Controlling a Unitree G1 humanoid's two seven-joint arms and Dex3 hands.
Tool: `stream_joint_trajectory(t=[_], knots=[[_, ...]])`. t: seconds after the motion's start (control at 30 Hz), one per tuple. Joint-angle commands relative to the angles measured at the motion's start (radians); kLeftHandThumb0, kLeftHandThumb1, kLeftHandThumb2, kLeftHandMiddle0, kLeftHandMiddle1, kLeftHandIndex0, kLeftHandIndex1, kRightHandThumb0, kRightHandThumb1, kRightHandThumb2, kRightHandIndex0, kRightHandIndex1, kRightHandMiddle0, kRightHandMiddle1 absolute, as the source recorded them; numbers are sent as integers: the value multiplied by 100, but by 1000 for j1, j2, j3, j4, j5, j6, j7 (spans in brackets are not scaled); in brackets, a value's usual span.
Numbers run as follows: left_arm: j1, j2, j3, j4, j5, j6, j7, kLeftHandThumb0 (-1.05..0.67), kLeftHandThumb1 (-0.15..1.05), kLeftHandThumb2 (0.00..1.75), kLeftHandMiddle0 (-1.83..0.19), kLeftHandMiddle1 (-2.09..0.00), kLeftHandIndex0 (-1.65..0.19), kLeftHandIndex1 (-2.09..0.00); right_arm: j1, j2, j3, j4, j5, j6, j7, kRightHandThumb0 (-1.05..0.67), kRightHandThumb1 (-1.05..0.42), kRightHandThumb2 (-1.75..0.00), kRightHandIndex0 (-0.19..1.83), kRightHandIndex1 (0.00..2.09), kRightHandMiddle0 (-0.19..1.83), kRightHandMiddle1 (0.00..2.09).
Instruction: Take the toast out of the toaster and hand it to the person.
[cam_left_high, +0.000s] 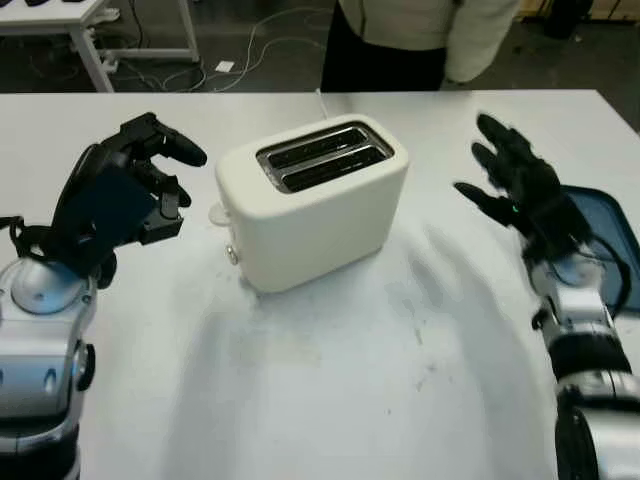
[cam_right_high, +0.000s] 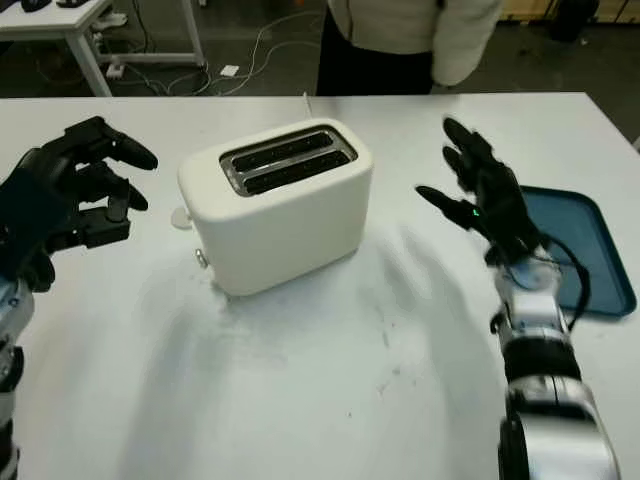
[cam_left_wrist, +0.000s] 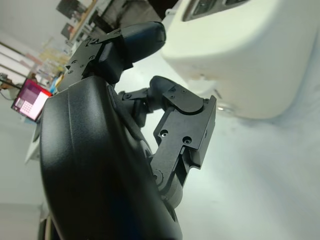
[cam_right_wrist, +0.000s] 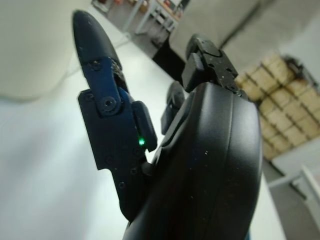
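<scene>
Past the far edge of the broad white work table (cam_left_high: 300, 400) before me, the dark grey floor (cam_left_high: 270, 50) carries loose white cables (cam_right_high: 260, 45) and a small white socket block (cam_left_high: 224, 67). A second white metal-legged table (cam_left_high: 80, 25) stands off to my left. Away to my right, stacked tan cardboard boxes (cam_right_wrist: 272, 95) sit against a pale wall (cam_right_wrist: 235, 22).

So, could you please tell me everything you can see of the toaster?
The toaster is cream-white, smooth and glossy like plastic, with rounded corners. It stands upright on the white table, turned at an angle. Two dark slots open in its top; no toast pokes out. A lever knob and a small button sit on its end. Neither robot hand touches it.
</scene>
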Motion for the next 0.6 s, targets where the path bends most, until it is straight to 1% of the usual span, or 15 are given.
stream_joint_trajectory(t=[0.0,0.03,0.07,0.1,0.17,0.23,0.27,0.3,0.33,0.37,0.4,0.43,0.47,0.5,0.57], knots=[[49,-32,-10,-40,16,-32,28,-1,68,121,-10,-168,-5,-144,88,17,4,-110,9,50,-2,-66,-89,0,38,6,39,5],[71,-49,-18,-68,19,-24,40,-2,66,123,-5,-168,-2,-140,134,28,8,-167,19,65,4,-68,-89,0,37,5,38,4],[93,-68,-28,-98,23,-15,54,-3,66,123,-3,-165,-1,-132,178,40,10,-226,36,88,13,-68,-89,0,36,4,38,3],[114,-81,-45,-125,32,-5,68,-5,67,121,-1,-155,-1,-118,216,52,11,-284,49,111,15,-67,-88,0,35,3,37,2],[154,-95,-87,-174,54,23,84,-5,67,120,0,-142,0,-102,276,70,9,-375,64,149,13,-65,-88,0,35,3,36,2],[188,-100,-128,-211,61,59,84,-9,64,123,0,-115,0,-77,313,87,2,-430,89,175,18,-60,-88,0,35,2,36,1],[211,-100,-150,-221,59,62,78,-12,62,125,0,-100,0,-65,331,99,-3,-455,113,196,24,-58,-88,0,34,2,36,1],[232,-106,-167,-226,52,58,74,-14,57,129,0,-74,0,-45,346,108,-5,-473,132,205,31,-53,-88,0,31,1,34,0],[252,-112,-180,-229,46,52,72,-15,54,133,0,-57,0,-31,360,114,-4,-490,142,213,35,-51,-88,0,30,0,33,0],[270,-114,-191,-226,44,42,69,-17,52,134,0,-46,0,-23,374,119,-1,-506,146,216,36,-50,-88,0,30,1,33,0],[290,-124,-197,-220,38,27,67,-22,51,135,0,-38,0,-17,388,125,6,-516,144,210,39,-50,-88,0,31,1,34,1],[308,-134,-201,-212,32,3,67,-27,52,135,0,-36,0,-15,400,132,12,-521,140,201,41,-50,-89,0,32,2,34,1],[322,-154,-201,-206,20,-15,70,-27,53,135,0,-42,0,-15,413,141,19,-527,136,196,41,-52,-89,0,33,2,35,1],[336,-183,-197,-201,3,-37,77,-23,54,135,0,-55,-1,-19,426,151,26,-534,131,192,39,-54,-89,0,35,3,36,2],[352,-218,-194,-194,-12,-61,84,-19,54,137,0,-71,0,-29,451,173,41,-553,134,190,40,-55,-89,0,36,3,37,2]])
